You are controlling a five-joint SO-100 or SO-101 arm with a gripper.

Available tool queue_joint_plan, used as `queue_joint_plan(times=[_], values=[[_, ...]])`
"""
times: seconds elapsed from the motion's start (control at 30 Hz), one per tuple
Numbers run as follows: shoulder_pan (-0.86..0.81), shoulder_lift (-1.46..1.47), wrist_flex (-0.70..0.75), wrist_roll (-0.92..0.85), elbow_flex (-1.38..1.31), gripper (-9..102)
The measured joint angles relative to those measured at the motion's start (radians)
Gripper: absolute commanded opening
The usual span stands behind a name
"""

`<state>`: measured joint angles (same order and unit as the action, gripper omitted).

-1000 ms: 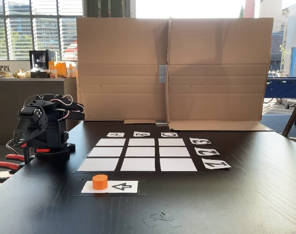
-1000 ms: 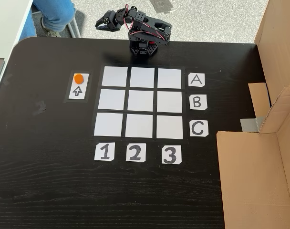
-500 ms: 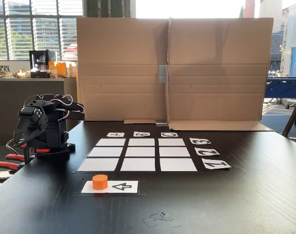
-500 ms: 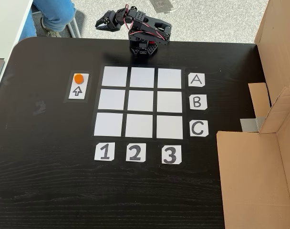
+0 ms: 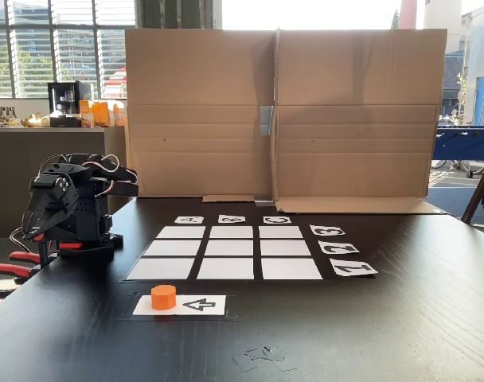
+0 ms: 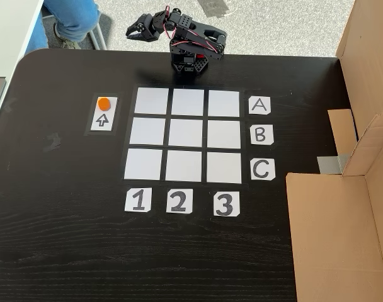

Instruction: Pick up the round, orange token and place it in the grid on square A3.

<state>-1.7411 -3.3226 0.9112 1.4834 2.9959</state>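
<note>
The orange token (image 5: pixel 164 297) (image 6: pixel 103 104) stands upright on the end of a white arrow card (image 5: pixel 198 304) (image 6: pixel 104 119), beside the grid (image 5: pixel 232 248) (image 6: pixel 186 134). Square A3 (image 5: pixel 181 232) (image 6: pixel 224 102) is a bare white corner cell, in line with the A and 3 tags. The black arm sits folded at the table edge next to the A row. Its gripper (image 5: pixel 29 231) (image 6: pixel 133 33) hangs beyond the edge, far from the token, with nothing in it. How its jaws stand is too small to tell.
A tall folded cardboard wall (image 5: pixel 282 111) (image 6: pixel 342 233) stands along the table side past column 3. Red clamps (image 5: pixel 11 267) hold the arm's base. A person's leg in jeans (image 6: pixel 72 19) shows beyond the table corner. Small tape scraps (image 5: pixel 262 356) lie near the front.
</note>
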Motion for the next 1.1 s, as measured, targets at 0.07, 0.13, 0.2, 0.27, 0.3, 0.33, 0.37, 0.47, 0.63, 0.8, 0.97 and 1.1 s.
queue_joint_plan(times=[0.07, 0.13, 0.2, 0.27, 0.3, 0.33, 0.37, 0.47, 0.63, 0.8, 0.97, 1.1], values=[[0.000, 0.000, 0.000, 0.000, 0.000, 0], [0.000, 0.000, 0.000, 0.000, 0.000, 1], [0.000, 0.005, -0.008, 0.000, 0.000, 1], [0.000, 0.044, -0.040, 0.000, -0.009, 2], [0.000, 0.084, -0.057, 0.000, -0.021, 2], [0.002, 0.141, -0.072, 0.000, -0.041, 3], [0.005, 0.187, -0.081, 0.000, -0.064, 3], [0.020, 0.341, -0.091, 0.000, -0.163, 3], [0.080, 0.569, -0.049, 0.012, -0.364, 5], [0.130, 0.741, 0.095, 0.012, -0.591, 15], [0.160, 0.874, 0.213, 0.012, -0.798, 25], [0.175, 0.959, 0.296, 0.012, -0.916, 32]])
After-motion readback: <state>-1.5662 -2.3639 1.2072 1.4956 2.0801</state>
